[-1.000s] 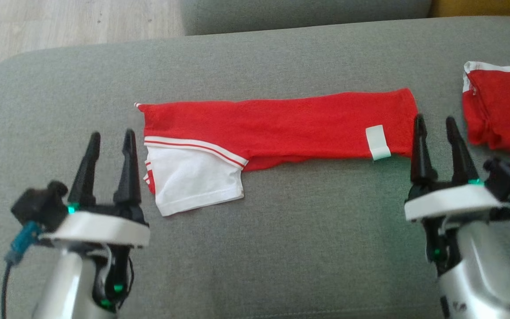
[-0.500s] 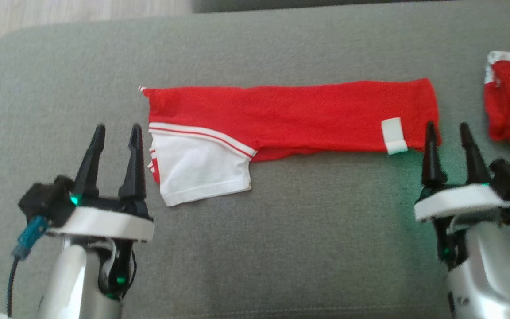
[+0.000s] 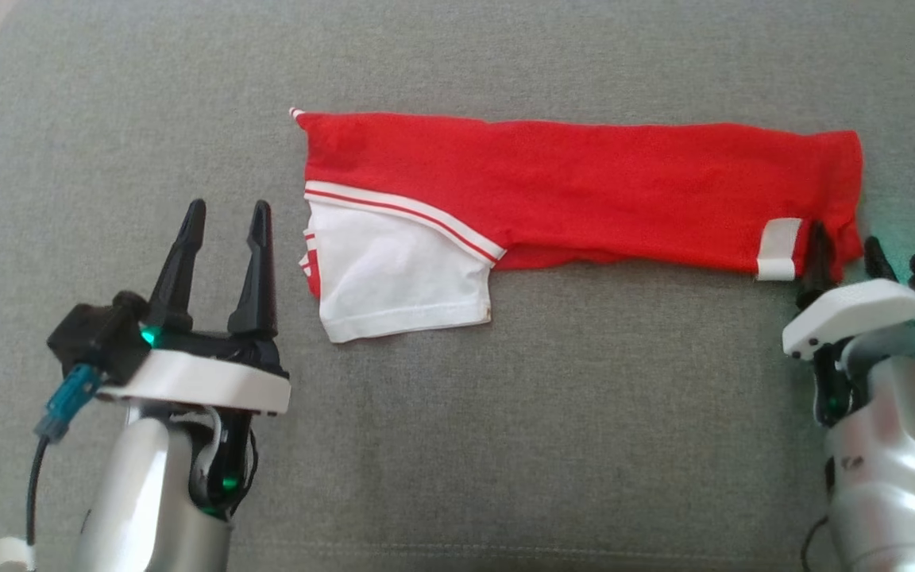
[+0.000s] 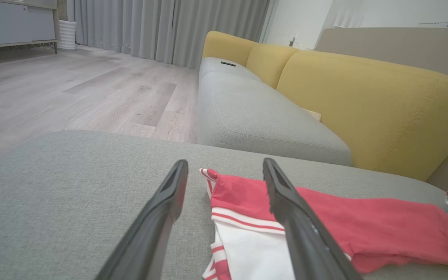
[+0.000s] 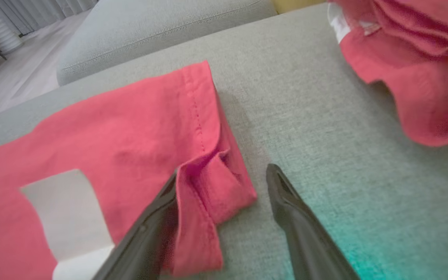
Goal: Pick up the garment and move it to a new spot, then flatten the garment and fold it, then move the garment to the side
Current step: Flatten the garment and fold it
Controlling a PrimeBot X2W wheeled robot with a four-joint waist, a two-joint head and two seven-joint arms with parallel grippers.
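At lower left, your left gripper (image 3: 227, 205) is open beside the white sleeve (image 3: 394, 278). The garment (image 3: 584, 187) lies across the middle. At the right edge, your right gripper (image 3: 845, 236) is open around its corner (image 5: 216, 182); grab both layers.

Clear over bare cushion (image 3: 505, 445) left of left fingers (image 3: 179, 262); blocked between right fingers (image 5: 305, 233) by garment (image 3: 584, 183) corner; crumpled red cloth (image 5: 414, 58) beyond.
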